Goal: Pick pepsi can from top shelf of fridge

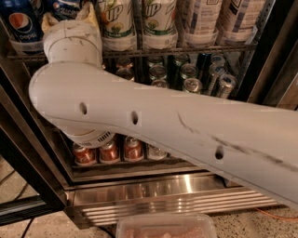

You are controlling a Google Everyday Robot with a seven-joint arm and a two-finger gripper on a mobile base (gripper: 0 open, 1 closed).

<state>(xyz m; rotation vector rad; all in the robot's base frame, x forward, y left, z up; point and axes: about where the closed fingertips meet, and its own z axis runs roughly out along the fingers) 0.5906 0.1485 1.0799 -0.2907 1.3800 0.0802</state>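
The fridge [177, 195] stands open in front of me, with its ribbed steel base at the bottom. On the top shelf [186, 49] one blue pepsi can [18, 23] stands at the far left. A second pepsi can [67, 6] shows just above my wrist. My gripper [69, 18] is at the top left, at the front of the top shelf, right at that second can. The thick white arm [163, 125] crosses the view from lower right to upper left and hides much of the racks.
White-green 7UP cans [114, 23] and pale cans [200, 18] stand to the right on the top shelf. Small green and silver cans [188, 74] fill the middle rack and copper cans [109, 151] the lower one. A clear plastic tub [165, 225] lies at the bottom edge.
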